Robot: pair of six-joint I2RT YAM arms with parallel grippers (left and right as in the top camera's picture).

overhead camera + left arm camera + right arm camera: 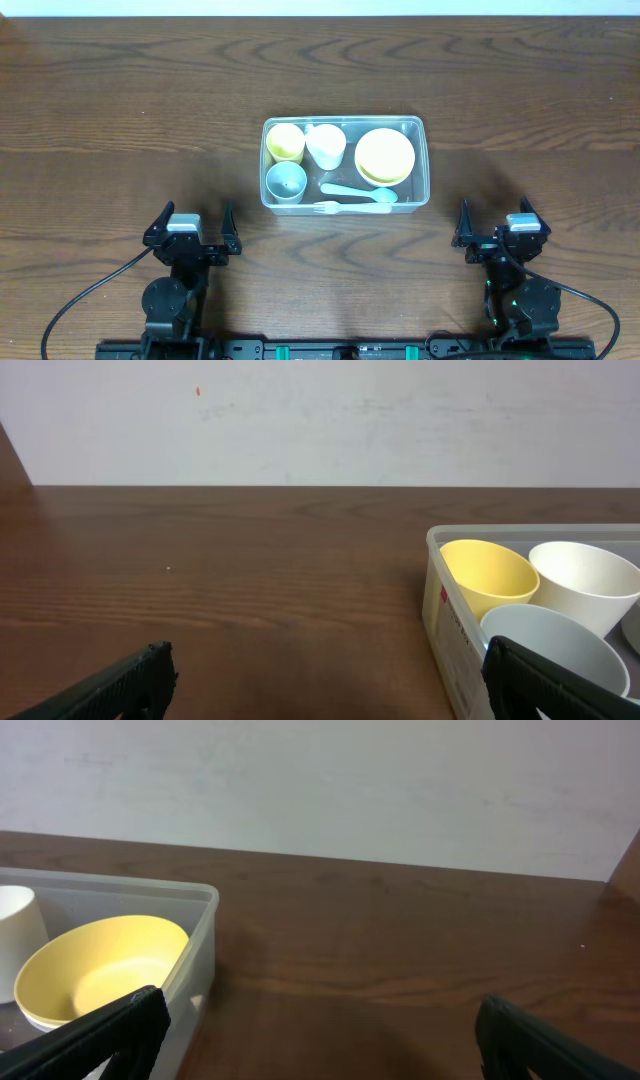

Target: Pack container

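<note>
The clear plastic container (422,160) stands at the middle of the table. Inside are a yellow cup (285,142), a white cup (326,146), a grey cup (286,182), a yellow bowl (385,156), and a pale blue spoon (360,192) and white fork (345,207) along its near side. My left gripper (190,230) is open and empty, near and left of the container. My right gripper (497,228) is open and empty, near and right of it. The left wrist view shows the container's corner (440,600) and cups; the right wrist view shows its corner (200,935) and the yellow bowl (100,960).
The dark wooden table (120,110) runs to a white wall at the back. Black cables (80,300) trail from the grippers to the near edge.
</note>
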